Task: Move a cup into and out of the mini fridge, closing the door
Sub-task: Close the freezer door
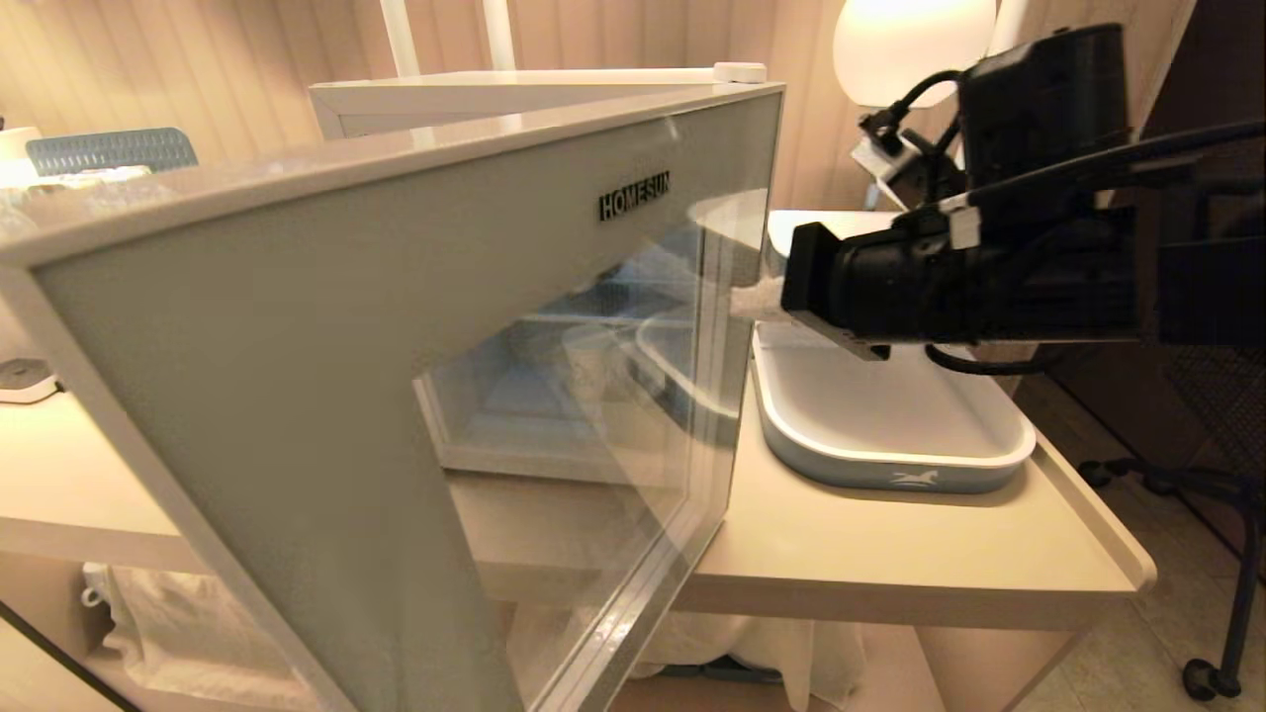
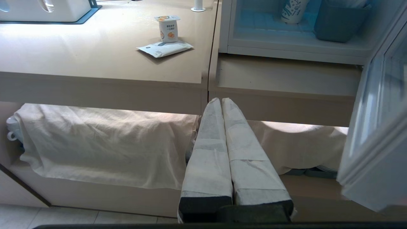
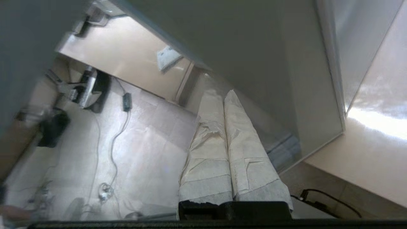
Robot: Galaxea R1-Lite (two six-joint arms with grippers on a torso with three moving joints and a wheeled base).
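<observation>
The mini fridge [image 1: 514, 91] stands on the counter with its door [image 1: 326, 326] swung wide open toward me, "HOMESUN" on its frame. My right gripper [image 1: 757, 300] is shut, with nothing held, its wrapped fingertips at the door's hinge side; in the right wrist view the gripper [image 3: 222, 93] lies close against the door's pane [image 3: 286, 63]. The cup [image 2: 168, 28], small and white with an orange label, stands on a flat packet [image 2: 165, 48] on the counter left of the fridge. My left gripper [image 2: 221, 100] is shut and empty, parked low before the counter's front edge.
A grey-blue tray [image 1: 890, 465] sits on the counter right of the fridge. Inside the fridge [image 2: 286, 38] stand a patterned paper cup [image 2: 294, 11] and a grey-blue container [image 2: 340, 20]. White cloth [image 2: 101, 143] hangs over the shelf under the counter.
</observation>
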